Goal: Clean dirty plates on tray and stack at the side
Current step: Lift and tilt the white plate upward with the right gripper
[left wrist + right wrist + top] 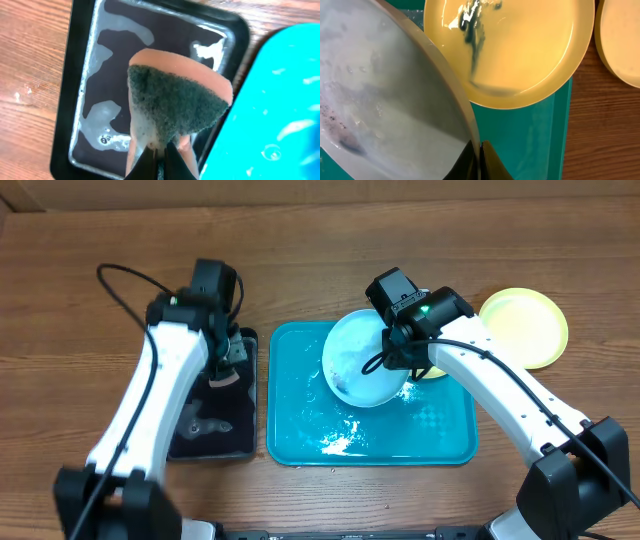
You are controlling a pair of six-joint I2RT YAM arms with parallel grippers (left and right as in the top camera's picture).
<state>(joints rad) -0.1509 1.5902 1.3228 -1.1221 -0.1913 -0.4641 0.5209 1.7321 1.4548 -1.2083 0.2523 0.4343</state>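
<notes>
My right gripper (404, 352) (479, 152) is shut on the rim of the light blue plate (362, 358) (380, 100) and holds it tilted above the turquoise tray (300, 410) (530, 135). The plate is wet with a dark smear low on it. A yellow-green plate (515, 50) with a teal smear lies on the tray under my right arm, only its edge showing in the overhead view (434, 372). Another yellow-green plate (524, 326) (622, 40) lies on the table right of the tray. My left gripper (228, 360) (161, 157) is shut on a soapy sponge (175, 102) over the black tray (215, 420) (85, 60).
The black tray holds soapy water puddles (100, 115). White foam patches (335, 442) lie on the turquoise tray floor. The wooden table (320, 240) extends all round. Cables run from both arms.
</notes>
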